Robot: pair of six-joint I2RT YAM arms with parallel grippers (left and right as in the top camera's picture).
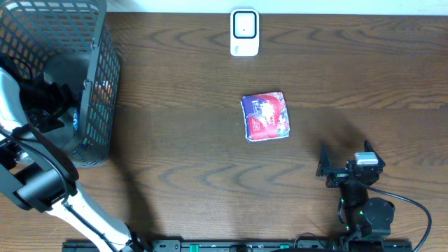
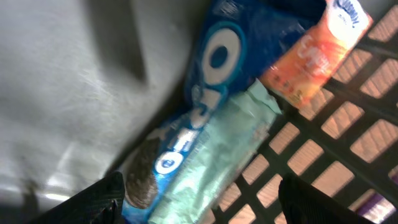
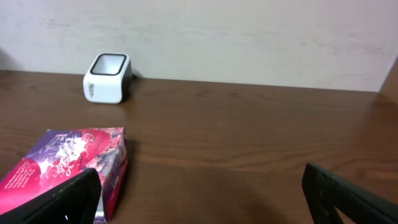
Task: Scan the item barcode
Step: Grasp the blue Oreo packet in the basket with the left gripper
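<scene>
My left arm reaches down into the grey mesh basket [image 1: 98, 77] at the table's left. My left gripper [image 2: 202, 194] is open there. Its two dark fingers [image 2: 93, 202] stand wide on either side of a blue cookie packet [image 2: 214, 62] and a pale green packet [image 2: 217, 155] lying on the basket floor. An orange tissue pack [image 2: 311, 53] lies just beyond them. A red and purple box [image 1: 266, 116] [image 3: 68, 165] lies flat mid-table. The white scanner [image 1: 244, 32] [image 3: 107, 78] stands at the far edge. My right gripper [image 1: 344, 157] [image 3: 199, 183] is open and holds nothing, low over the wood to the right of the box.
The basket's mesh wall [image 2: 348, 130] runs close along the right of my left gripper. Bare brown table [image 1: 182, 140] lies between the basket, the box and the scanner. A pale wall [image 3: 249, 37] stands behind the scanner.
</scene>
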